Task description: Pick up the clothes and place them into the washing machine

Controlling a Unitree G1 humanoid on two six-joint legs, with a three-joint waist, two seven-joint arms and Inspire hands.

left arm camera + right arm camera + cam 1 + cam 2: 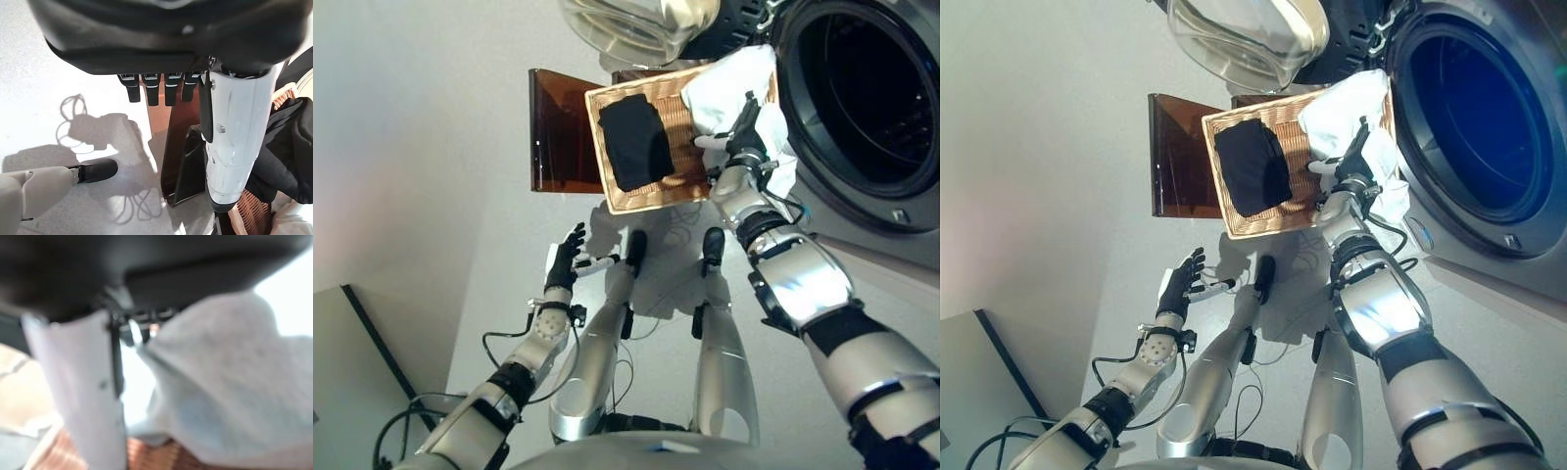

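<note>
A shallow wicker basket (pixel 646 201) rests on a dark brown box (pixel 558 132) beside the washing machine (pixel 871 88). A black garment (pixel 636 142) lies in its left half; it also shows in the left wrist view (pixel 288 142). A white garment (pixel 729 83) lies in the right half and hangs over the edge toward the machine. My right hand (pixel 744 127) is open, its straight fingers on the white garment (pixel 230 377), thumb out toward the basket's middle. My left hand (pixel 568 259) is open and empty, low over the floor, in front of the box.
The machine's round door (pixel 636 24) stands open above the basket's far edge. The drum opening is dark. A pale floor (pixel 431 147) lies to the left of the box. A dark strip (pixel 372 333) runs across the floor at the lower left.
</note>
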